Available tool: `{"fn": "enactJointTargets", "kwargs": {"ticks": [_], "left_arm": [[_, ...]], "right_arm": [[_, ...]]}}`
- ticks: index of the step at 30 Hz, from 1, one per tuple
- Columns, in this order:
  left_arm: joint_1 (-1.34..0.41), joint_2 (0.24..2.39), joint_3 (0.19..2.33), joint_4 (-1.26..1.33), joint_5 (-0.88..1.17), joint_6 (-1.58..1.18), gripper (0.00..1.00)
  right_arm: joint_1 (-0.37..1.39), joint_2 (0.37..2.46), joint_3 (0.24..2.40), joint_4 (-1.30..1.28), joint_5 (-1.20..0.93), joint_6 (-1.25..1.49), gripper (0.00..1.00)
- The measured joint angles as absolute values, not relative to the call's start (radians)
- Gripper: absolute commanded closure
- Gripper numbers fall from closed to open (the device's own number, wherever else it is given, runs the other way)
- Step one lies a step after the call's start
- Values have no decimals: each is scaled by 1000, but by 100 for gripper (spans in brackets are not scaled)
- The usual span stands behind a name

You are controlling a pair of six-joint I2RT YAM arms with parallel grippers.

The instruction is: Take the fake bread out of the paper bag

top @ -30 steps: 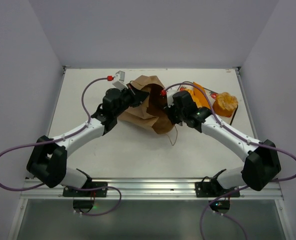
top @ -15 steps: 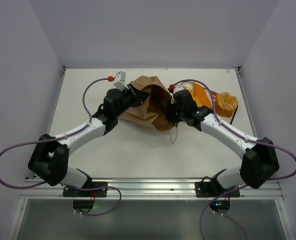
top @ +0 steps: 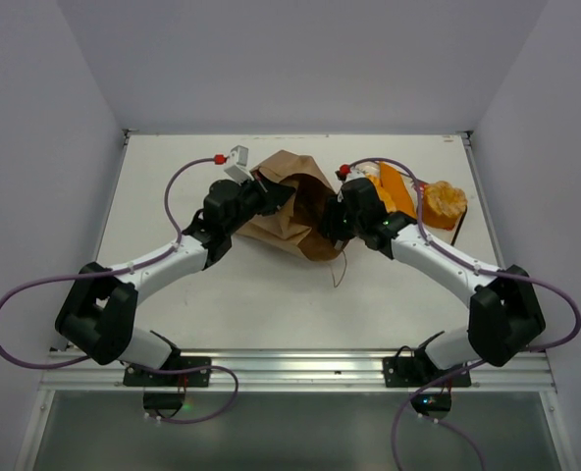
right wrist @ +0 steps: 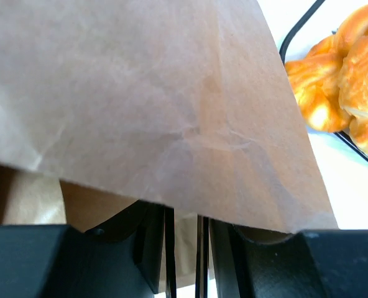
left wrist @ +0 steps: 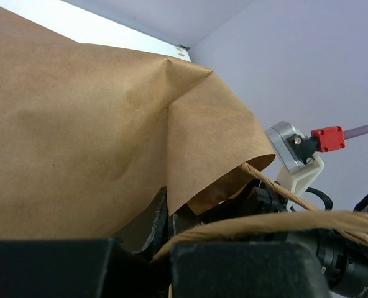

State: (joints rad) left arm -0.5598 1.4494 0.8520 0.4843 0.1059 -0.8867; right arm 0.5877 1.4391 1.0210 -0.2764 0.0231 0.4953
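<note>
On white counter, pinching 9 o'clock rim of paper bag in closed left jaws, holding right jaws barely parted at 3 o'clock.

My white table runs back to pale grey walls on three sides. An aluminium rail crosses its near edge, with a dark greenish panel below that. Far right on my table sits a tray, and from my right wrist its thin black rim cuts across the upper right corner over white tabletop.
</note>
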Motion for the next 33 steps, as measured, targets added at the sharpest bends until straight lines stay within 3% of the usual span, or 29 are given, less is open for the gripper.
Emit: {"fn": "enactJointTargets", "kwargs": {"ticks": [33], "left_arm": [[-564, 1451, 833, 507, 126, -842, 100]], "right_arm": [[575, 1498, 1026, -153, -14, 599, 62]]}}
